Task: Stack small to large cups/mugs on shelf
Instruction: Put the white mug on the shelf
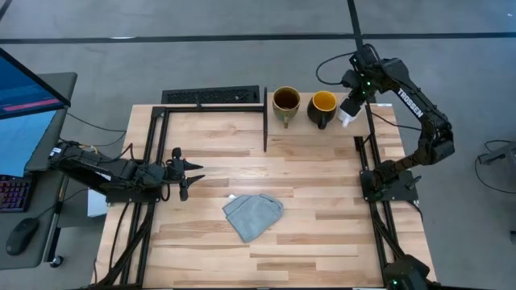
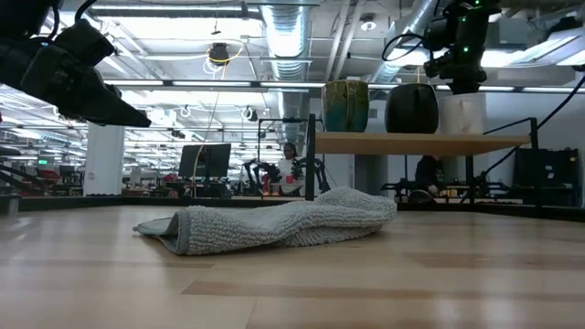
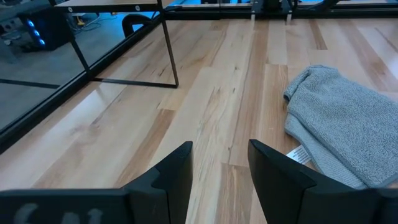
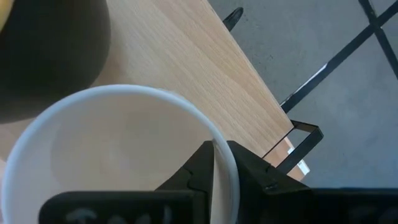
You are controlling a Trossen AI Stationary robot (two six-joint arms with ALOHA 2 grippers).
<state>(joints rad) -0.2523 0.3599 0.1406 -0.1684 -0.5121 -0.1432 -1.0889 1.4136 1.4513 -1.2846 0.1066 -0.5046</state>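
Observation:
On the shelf (image 2: 411, 143) at the table's far right stand the olive-tan mug (image 1: 285, 102) and, to its right, the dark mug (image 1: 322, 106) with a yellow-orange inside. Both rest upright on their bases. Right of the dark mug is the white mug (image 2: 462, 111), with my right gripper (image 4: 221, 165) shut on it from above. My left gripper (image 1: 187, 173) hovers open at the table's left side, above the boards, with nothing between its fingers (image 3: 177, 171). My right gripper pinches the white mug's rim (image 4: 225, 157), one finger (image 4: 198, 169) inside the mug and the other (image 4: 256, 175) outside. The fingers come steeply from above. The mug stays upright, its base at the shelf's top; whether it rests there I cannot tell.
A grey-blue cloth (image 1: 252, 213) lies crumpled at the table's middle, nearer the front edge. The shelf's black upright (image 1: 265, 121) stands left of the olive-tan mug. Black frame rails (image 1: 149, 153) run along the table's left and right sides.

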